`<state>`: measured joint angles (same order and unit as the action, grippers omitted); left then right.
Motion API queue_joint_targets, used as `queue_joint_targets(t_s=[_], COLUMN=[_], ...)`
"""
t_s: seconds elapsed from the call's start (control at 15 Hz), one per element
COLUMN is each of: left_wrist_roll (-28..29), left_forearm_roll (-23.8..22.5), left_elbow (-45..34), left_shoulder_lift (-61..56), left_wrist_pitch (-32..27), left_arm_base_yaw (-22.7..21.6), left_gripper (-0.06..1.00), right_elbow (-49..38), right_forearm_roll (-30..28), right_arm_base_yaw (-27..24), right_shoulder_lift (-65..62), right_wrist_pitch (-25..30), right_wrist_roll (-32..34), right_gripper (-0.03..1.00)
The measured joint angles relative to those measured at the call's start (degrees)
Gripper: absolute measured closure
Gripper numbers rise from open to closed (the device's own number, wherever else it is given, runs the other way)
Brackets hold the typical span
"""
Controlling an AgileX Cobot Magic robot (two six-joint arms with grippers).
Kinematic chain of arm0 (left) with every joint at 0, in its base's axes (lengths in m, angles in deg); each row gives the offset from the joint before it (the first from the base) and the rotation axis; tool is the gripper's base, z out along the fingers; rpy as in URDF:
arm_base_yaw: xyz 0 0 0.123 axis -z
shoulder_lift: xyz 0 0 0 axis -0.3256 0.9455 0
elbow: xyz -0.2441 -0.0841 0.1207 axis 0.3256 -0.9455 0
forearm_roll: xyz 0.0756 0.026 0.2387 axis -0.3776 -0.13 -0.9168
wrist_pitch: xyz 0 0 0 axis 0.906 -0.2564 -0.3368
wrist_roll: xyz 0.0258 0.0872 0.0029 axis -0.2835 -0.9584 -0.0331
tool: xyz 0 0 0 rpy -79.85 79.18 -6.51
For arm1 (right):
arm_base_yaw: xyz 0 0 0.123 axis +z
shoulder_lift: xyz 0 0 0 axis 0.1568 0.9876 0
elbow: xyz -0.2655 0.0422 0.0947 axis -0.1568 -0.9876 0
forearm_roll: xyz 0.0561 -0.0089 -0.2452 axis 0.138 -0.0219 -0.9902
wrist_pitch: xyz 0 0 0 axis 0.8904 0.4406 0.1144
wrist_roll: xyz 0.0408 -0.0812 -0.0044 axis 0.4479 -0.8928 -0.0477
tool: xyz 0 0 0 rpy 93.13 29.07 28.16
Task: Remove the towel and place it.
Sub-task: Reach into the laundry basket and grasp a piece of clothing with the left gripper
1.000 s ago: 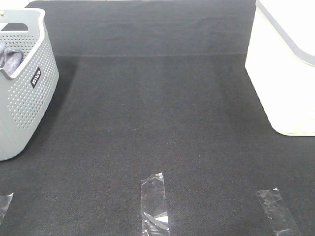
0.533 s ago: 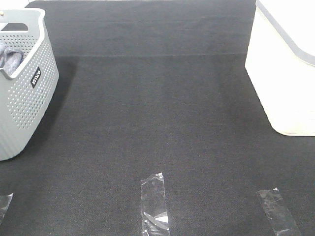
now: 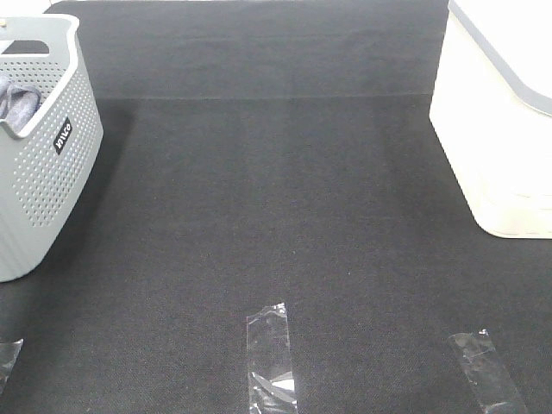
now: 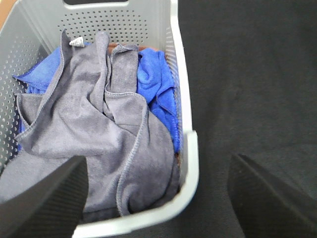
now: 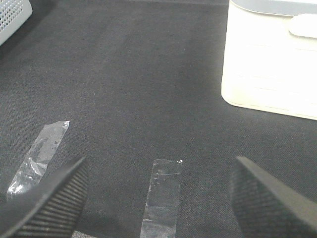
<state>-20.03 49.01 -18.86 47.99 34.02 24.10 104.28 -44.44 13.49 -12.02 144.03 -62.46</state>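
The slate-grey towel (image 4: 94,134) lies crumpled in the grey perforated basket (image 4: 188,148), on top of a bright blue cloth (image 4: 157,89). In the high view only a fold of the towel (image 3: 17,99) shows over the basket rim (image 3: 52,95) at the far left. My left gripper (image 4: 158,198) hovers above the basket's near rim, open and empty, one finger over the towel, the other over the mat. My right gripper (image 5: 158,198) is open and empty above the black mat. Neither gripper shows in the high view.
A white bin (image 3: 500,121) stands at the right edge, also in the right wrist view (image 5: 270,59). Strips of clear tape (image 3: 270,358) lie on the black mat (image 3: 276,190) near the front, with another at the right (image 3: 483,371).
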Motion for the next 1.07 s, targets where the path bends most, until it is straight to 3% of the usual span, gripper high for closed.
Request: queue_joint_targets(t_s=[0.13, 0.47, 0.6, 0.8, 1.07], left_wrist_roll=[2.2, 6.8, 7.3, 7.5, 4.7], left_forearm_roll=[-2.6, -14.0, -15.9, -16.0, -9.3], left_elbow=[7.5, 22.5, 28.8, 38.0, 48.5], left_shoulder_lift=[7.3, 24.1, 30.0, 38.5, 49.1], left_wrist_pitch=[-4.4, -11.9, -14.5, -17.4, -19.3], left_arm_base_yaw=[0.0, 0.0, 0.0, -1.0, -7.4], left_gripper=[0.2, 0.2, 0.2, 0.2, 0.2], right_elbow=[0.0, 0.0, 0.0, 0.0, 0.0], right_forearm_roll=[0.0, 0.0, 0.0, 0.0, 0.0], right_arm_base_yaw=[0.0, 0.0, 0.0, 0.0, 0.0], right_shoulder_lift=[0.0, 0.0, 0.0, 0.0, 0.0], right_wrist_pitch=[0.0, 0.0, 0.0, 0.0, 0.0], right_wrist_roll=[0.0, 0.0, 0.0, 0.0, 0.0], right_gripper=[0.22, 0.22, 0.22, 0.22, 0.22])
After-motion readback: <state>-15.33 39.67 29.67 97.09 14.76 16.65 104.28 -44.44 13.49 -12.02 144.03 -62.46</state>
